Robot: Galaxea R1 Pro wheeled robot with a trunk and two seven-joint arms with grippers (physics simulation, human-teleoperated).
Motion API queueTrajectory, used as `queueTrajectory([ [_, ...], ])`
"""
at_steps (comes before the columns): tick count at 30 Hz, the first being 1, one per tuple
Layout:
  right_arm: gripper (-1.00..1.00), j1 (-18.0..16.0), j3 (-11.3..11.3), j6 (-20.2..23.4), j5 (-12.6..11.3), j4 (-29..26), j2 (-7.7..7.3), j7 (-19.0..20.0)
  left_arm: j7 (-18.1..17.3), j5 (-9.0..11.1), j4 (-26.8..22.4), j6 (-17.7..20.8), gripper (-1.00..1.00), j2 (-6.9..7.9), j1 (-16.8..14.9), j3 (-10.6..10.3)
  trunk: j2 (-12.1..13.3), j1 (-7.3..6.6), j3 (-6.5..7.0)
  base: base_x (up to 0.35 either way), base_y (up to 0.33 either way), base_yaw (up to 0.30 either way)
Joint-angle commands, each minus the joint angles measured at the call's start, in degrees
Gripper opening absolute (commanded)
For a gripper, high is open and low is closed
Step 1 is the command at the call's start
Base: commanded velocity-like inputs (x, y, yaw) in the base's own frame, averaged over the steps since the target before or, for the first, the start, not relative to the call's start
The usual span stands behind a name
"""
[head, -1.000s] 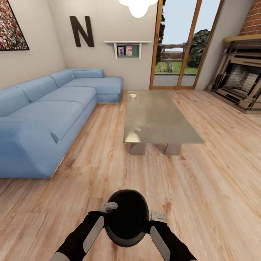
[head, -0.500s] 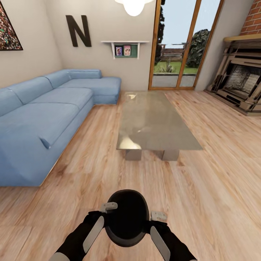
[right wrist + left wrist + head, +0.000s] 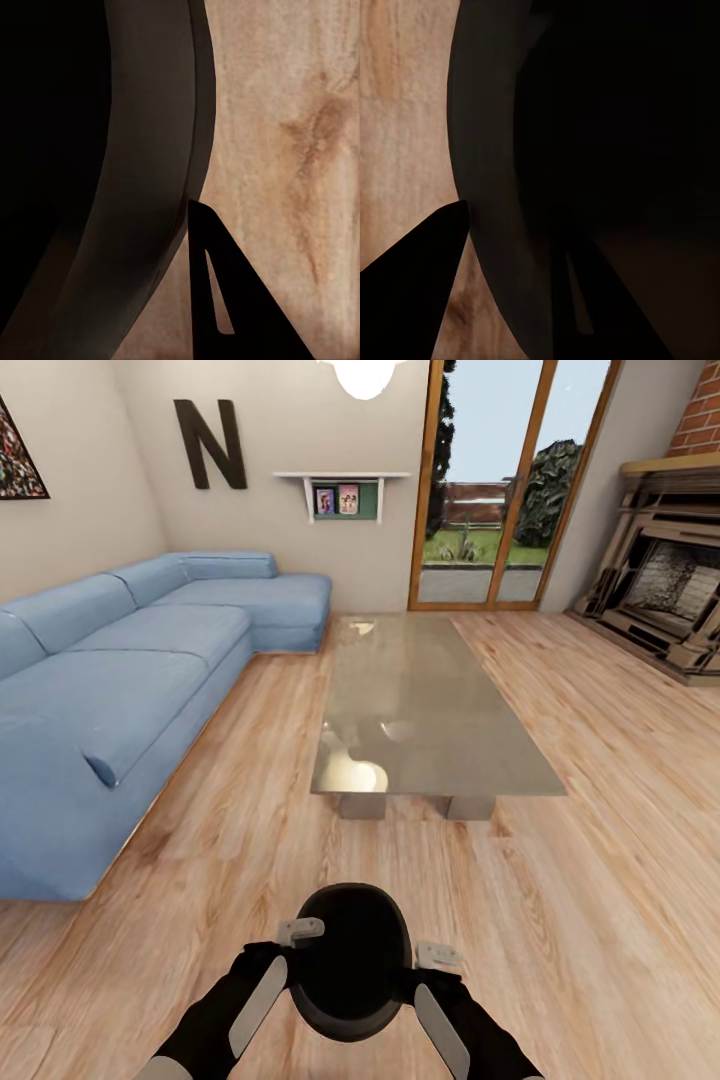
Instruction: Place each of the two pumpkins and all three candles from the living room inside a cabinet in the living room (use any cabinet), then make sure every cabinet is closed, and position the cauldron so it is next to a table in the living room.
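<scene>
Both grippers hold the black cauldron (image 3: 352,960) low in front of me, above the wooden floor. My left gripper (image 3: 298,950) is shut on its left rim and my right gripper (image 3: 422,965) on its right rim. The left wrist view shows the dark cauldron wall (image 3: 495,187) with one finger (image 3: 412,300) outside it. In the right wrist view a finger (image 3: 225,300) lies against the cauldron's outer wall (image 3: 142,187). The grey glossy table (image 3: 430,700) stands ahead, slightly right, a stretch of floor away. The pumpkins, candles and cabinet are out of view.
A blue corner sofa (image 3: 120,680) runs along the left wall. A fireplace (image 3: 670,600) sits at the right and glass doors (image 3: 500,490) at the back. Bare wood floor (image 3: 600,880) lies between me and the table and along its right side.
The whole view has advanced and turned slightly, so the table and sofa appear nearer. The cauldron stays the same between both grippers.
</scene>
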Motion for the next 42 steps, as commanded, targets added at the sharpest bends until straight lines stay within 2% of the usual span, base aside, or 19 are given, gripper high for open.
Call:
queueTrajectory([
  [1,-1.00,-0.03,-2.40,0.44,0.39,-0.18,0.01,-0.45,0.54,2.29,-0.20,-0.20,-1.00,-0.28,-0.05,0.10,-0.02,0.01,-0.04,0.248,-0.005,0.000],
  [23,-1.00,-0.03,-2.37,0.44,0.39,-0.18,0.01,-0.46,0.52,2.29,-0.20,-0.20,-1.00,-0.28,-0.05,0.10,-0.02,0.01,-0.04,0.247,0.000,0.000],
  [42,-1.00,-0.03,-2.39,0.44,0.39,-0.20,0.01,-0.43,0.54,2.27,-0.20,-0.20,-1.00,-0.24,-0.05,0.10,-0.02,0.01,-0.04,0.149,0.000,0.000],
])
